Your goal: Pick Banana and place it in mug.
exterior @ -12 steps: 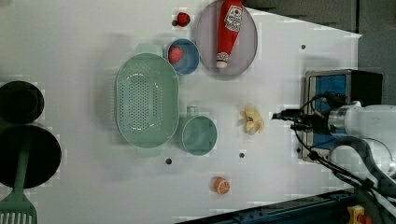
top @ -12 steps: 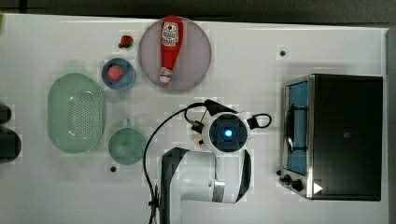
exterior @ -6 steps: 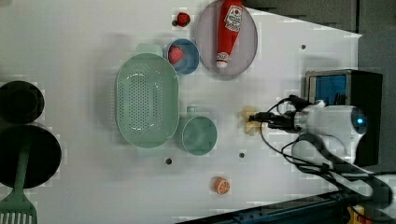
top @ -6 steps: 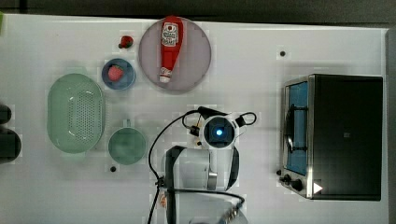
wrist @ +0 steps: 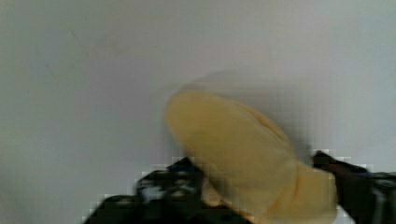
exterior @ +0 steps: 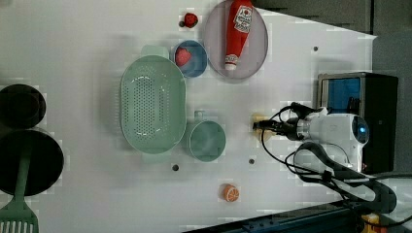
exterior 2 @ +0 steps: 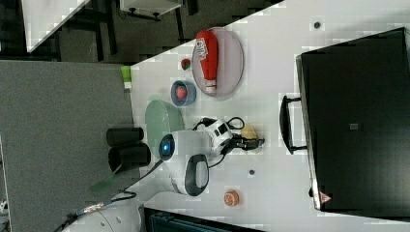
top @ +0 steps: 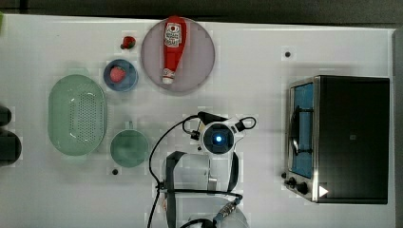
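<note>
White laminate covers the bench (top: 266, 66), which runs nearly edge to edge in the top view, with a dark strip of floor along the upper edge. In the right view a grey partition fills the left of the frame beside the bench.

A black toaster oven (top: 349, 137) with a blue-lit window sits at the right of the top view. At upper centre a red ketchup bottle (top: 172, 47) lies on a grey plate (top: 202, 57); just left of it a small blue bowl (top: 121, 85) holds a strawberry (top: 117, 74), and a second strawberry (top: 127, 42) lies loose above. A mint-green perforated basket (top: 76, 114) sits at the left, and the teal mug (top: 129, 148) stands just beside its lower right end, upright and with nothing visible inside. In the left view an orange slice (exterior: 230, 192) lies low in the frame, and dark round pans and a green spatula (exterior: 17, 213) sit at the far left.

The white arm reaches in from the bottom of the top view, its wrist bent over the middle of the bench so the hand (exterior: 262, 127) points down at the surface. The banana (wrist: 238, 154) lies on the bench to the right of the mug in the left view, well apart from it. In the wrist view the hand's dark fingers (wrist: 168, 186) stand on either side of the banana, jaws parted around it; whether they press on it cannot be told.
</note>
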